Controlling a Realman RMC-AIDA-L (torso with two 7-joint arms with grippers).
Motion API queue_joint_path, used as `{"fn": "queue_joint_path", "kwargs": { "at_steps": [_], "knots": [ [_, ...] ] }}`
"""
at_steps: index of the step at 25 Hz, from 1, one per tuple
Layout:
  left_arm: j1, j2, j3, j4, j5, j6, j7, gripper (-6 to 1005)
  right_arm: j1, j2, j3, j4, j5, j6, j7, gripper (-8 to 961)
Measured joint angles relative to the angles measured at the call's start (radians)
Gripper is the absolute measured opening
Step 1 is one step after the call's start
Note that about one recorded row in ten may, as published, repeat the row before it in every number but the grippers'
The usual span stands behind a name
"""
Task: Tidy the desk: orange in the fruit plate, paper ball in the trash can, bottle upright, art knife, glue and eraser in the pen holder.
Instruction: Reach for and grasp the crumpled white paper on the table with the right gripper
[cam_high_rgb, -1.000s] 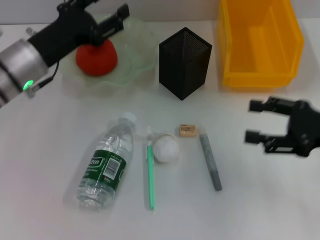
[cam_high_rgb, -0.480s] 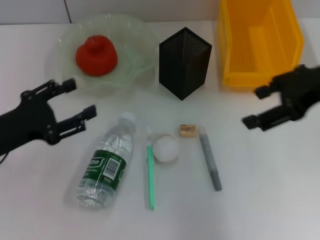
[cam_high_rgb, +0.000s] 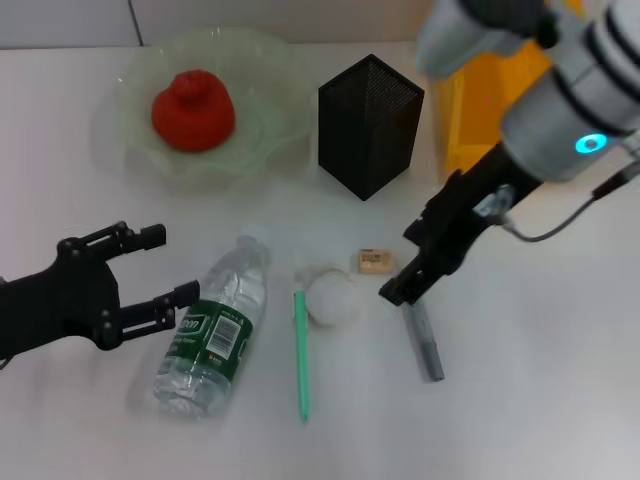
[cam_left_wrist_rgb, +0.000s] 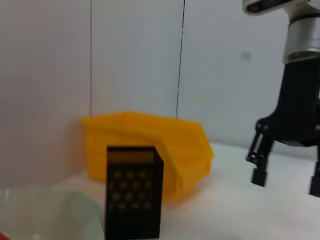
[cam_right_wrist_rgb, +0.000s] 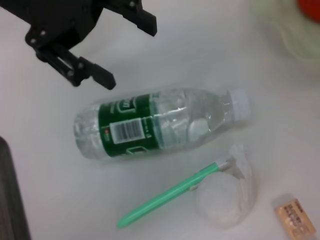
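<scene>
I have the bottle (cam_high_rgb: 216, 328) lying on its side on the white worktop (cam_high_rgb: 540, 400), cap pointing toward the fruit plate (cam_high_rgb: 265, 120), and I take it as my landmark. My left claw (cam_high_rgb: 158, 268) sits just beside the bottle's label, on the side away from the paper ball, with its two fingers spread wide and nothing between them; the lower fingertip is almost at the label, though I cannot tell if it touches. The paper ball (cam_high_rgb: 333, 298) lies just beside the bottle's neck on the other side, with a green pen-like stick (cam_high_rgb: 301, 355), maybe the art knife, running between the two, its top end against the ball. Past the ball from the bottle sits the eraser (cam_high_rgb: 376, 261), and beyond that a grey stick (cam_high_rgb: 423, 338) that may be the glue. My right claw (cam_high_rgb: 400, 285) hangs well above the table, over the grey stick's top end beside the eraser; I cannot tell how its fingers stand. The orange (cam_high_rgb: 193, 110) rests in the fruit plate, beyond the bottle's cap. The pen holder (cam_high_rgb: 369, 125) stands upright beside the plate, and the trash can (cam_high_rgb: 480, 110) stands past it, partly hidden behind my right arm.
</scene>
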Motion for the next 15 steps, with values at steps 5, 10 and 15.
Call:
{"fn": "queue_joint_path", "kwargs": {
  "at_steps": [5, 10, 15],
  "knots": [
    [-0.006, 0.001, -0.001, 0.001, 0.022, -0.01, -0.01, 784, 0.049, 0.003, -0.092, 0.111, -0.011, 0.116, 0.019, 834],
    [-0.007, 0.002, -0.001, 0.002, 0.023, -0.01, -0.009, 784, 0.062, 0.007, -0.206, 0.173, 0.002, 0.235, 0.033, 830],
    [-0.016, -0.001, 0.0, 0.002, 0.023, -0.014, -0.006, 784, 0.074, 0.008, -0.261, 0.214, 0.048, 0.306, 0.046, 826]
  ]
}}
